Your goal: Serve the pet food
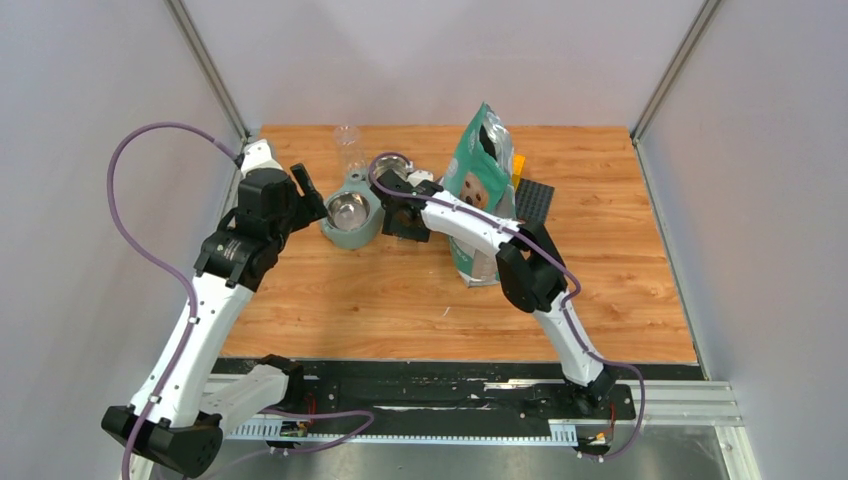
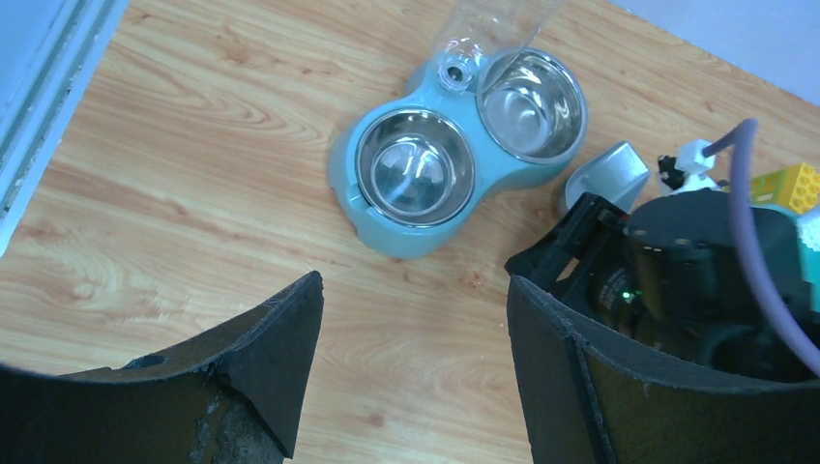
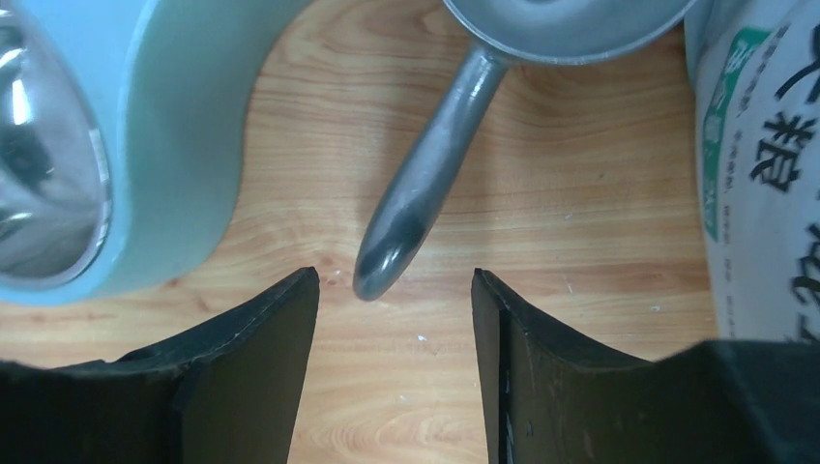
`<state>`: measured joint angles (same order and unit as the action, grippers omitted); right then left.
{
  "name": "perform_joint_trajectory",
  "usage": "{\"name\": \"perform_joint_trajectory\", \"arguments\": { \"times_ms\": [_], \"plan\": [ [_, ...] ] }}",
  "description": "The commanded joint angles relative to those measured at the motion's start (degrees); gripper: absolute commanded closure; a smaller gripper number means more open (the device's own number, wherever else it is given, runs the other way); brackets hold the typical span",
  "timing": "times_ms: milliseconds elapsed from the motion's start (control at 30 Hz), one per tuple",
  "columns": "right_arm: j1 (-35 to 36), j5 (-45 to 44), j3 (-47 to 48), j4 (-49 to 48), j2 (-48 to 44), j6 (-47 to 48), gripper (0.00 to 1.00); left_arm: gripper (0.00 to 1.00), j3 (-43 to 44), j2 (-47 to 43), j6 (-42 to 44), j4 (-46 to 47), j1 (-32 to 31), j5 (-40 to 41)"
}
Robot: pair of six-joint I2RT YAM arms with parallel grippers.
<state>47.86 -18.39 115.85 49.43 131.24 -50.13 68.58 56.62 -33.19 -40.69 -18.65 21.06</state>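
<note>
Two spread end effectors (image 2: pixel 411 290) (image 3: pixel 395 280) — one scoop (image 3: pixel 435 164), one bag (image 1: pixel 478 185), two bowls (image 2: pixel 416 166) (image 2: pixel 532 104).

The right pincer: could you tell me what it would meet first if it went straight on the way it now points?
Most likely the handle of the grey metal scoop: its tip lies just ahead of the open right pincer, in line with its gap. Height above it is unclear.

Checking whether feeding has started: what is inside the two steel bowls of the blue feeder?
Both show bare shiny metal, no kibble: the near bowl and the far bowl. The clear bottle crosses the far bowl's rim, blurring a sliver there.
</note>
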Motion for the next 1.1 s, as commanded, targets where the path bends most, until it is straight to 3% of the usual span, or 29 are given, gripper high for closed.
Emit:
{"name": "perform_joint_trajectory", "arguments": {
  "times_ms": [0, 233, 467, 700, 1067],
  "plan": [
    [0.8, -4.8, 4.0, 1.3, 2.9, -9.9, 0.41, 0.23, 0.1, -1.3, -1.5, -0.1, 0.0, -0.8],
    [0.6, -8.8, 7.8, 1.6, 7.4, -13.4, 0.48, 0.22, -0.3, -2.0, -1.2, -0.7, 0.1, -2.7],
    [0.4, -10.2, 9.6, 1.5, 9.2, -14.2, 0.61, 0.21, 0.0, -2.6, -0.2, -0.9, 0.0, -3.1],
    [0.5, -11.4, 10.2, 1.4, 8.7, -12.9, 0.98, 0.21, 1.0, -3.0, 0.9, -1.4, 0.0, -3.0],
    [2.6, -17.7, 5.1, 0.6, -1.0, -10.8, 1.00, 0.21, -0.4, -1.1, -0.3, 1.8, 0.0, -9.1]
  ]
}}
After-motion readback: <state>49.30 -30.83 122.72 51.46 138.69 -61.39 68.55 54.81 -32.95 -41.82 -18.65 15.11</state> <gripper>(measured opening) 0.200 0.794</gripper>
